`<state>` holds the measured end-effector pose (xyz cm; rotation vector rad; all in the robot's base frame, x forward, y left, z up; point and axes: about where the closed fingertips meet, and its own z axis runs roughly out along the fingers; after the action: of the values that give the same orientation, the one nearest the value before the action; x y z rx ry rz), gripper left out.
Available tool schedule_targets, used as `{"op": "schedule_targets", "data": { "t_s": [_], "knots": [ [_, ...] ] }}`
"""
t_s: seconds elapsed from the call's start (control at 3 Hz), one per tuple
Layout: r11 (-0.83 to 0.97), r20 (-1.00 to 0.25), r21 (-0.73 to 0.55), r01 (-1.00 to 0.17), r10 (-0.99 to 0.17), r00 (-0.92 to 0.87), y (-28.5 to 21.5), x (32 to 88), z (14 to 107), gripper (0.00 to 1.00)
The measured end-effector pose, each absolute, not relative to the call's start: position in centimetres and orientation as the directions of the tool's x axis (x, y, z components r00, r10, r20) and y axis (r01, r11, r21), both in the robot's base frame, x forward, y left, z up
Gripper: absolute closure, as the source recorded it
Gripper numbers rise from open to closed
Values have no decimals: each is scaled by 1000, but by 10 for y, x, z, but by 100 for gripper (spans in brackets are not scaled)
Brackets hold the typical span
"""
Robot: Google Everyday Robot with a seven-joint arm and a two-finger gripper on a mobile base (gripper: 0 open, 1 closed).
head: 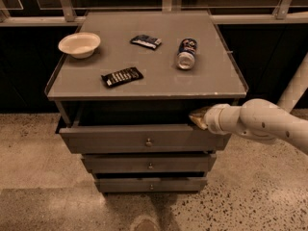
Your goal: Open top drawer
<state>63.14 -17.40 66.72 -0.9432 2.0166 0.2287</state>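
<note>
The top drawer [144, 138] is a wide grey panel with a small round metal knob [148, 142] at its centre. It stands pulled out from the grey cabinet, with a dark gap above its front. My gripper [197, 118] is at the drawer's upper right corner, just above the front panel's top edge, at the end of my white arm [262, 121] coming in from the right. Below it are two narrower grey drawers [149, 164], both shut.
On the cabinet top [202, 81] lie a white bowl [79, 44] at the back left, a dark snack bar [122, 76] near the front, a dark packet [146, 41] and a can on its side [186, 53]. A speckled floor surrounds the cabinet; a railing runs behind.
</note>
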Motion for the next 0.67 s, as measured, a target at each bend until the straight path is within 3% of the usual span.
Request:
{"op": "schedule_targets", "data": {
  "t_s": [0.67],
  "knots": [
    [661,-770,-158,-734,-548,-328,-175,617,666,100]
  ]
}}
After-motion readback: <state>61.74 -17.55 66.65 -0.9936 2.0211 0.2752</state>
